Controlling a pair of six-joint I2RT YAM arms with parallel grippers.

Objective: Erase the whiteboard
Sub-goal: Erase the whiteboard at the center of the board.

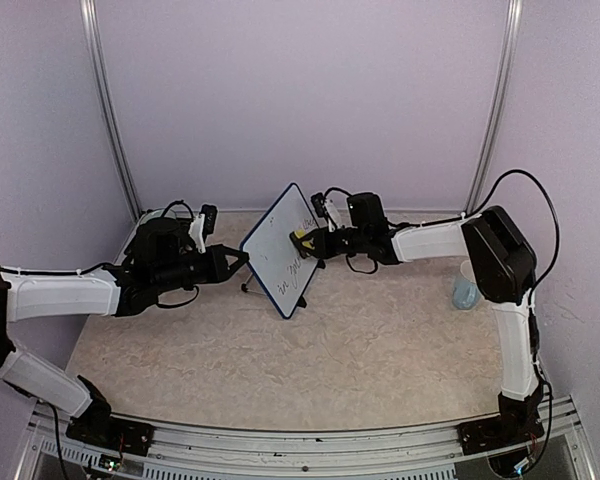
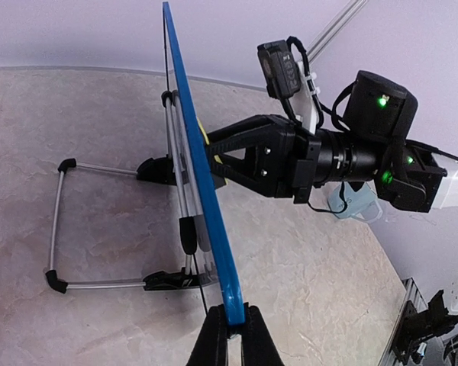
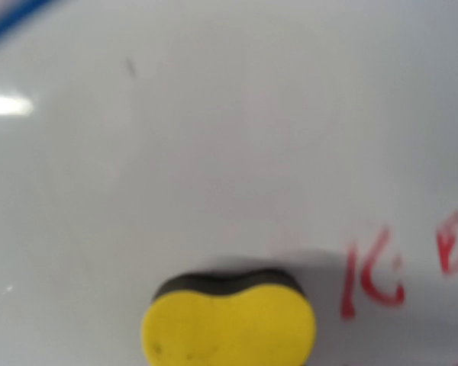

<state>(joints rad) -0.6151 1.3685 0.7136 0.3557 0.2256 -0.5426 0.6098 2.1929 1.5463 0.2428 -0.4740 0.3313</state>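
Note:
The whiteboard point(image 1: 278, 258) stands tilted on the table, white face with a blue frame point(image 2: 202, 175). My left gripper point(image 1: 242, 258) is shut on the frame's edge point(image 2: 230, 332) from the left. From the right, my right gripper point(image 1: 304, 238) presses a yellow sponge point(image 1: 299, 235) with a dark pad onto the board's face. In the right wrist view the sponge point(image 3: 229, 324) lies flat against the white face point(image 3: 214, 152), with red writing point(image 3: 374, 278) just to its right. The right gripper's own fingers are hidden in that view. Dark writing shows lower on the board point(image 1: 285, 278).
The board's wire stand with black feet point(image 2: 57, 221) spreads over the table behind it. A pale blue cup point(image 1: 465, 287) stands at the right near the right arm. Metal posts and a wall close off the back.

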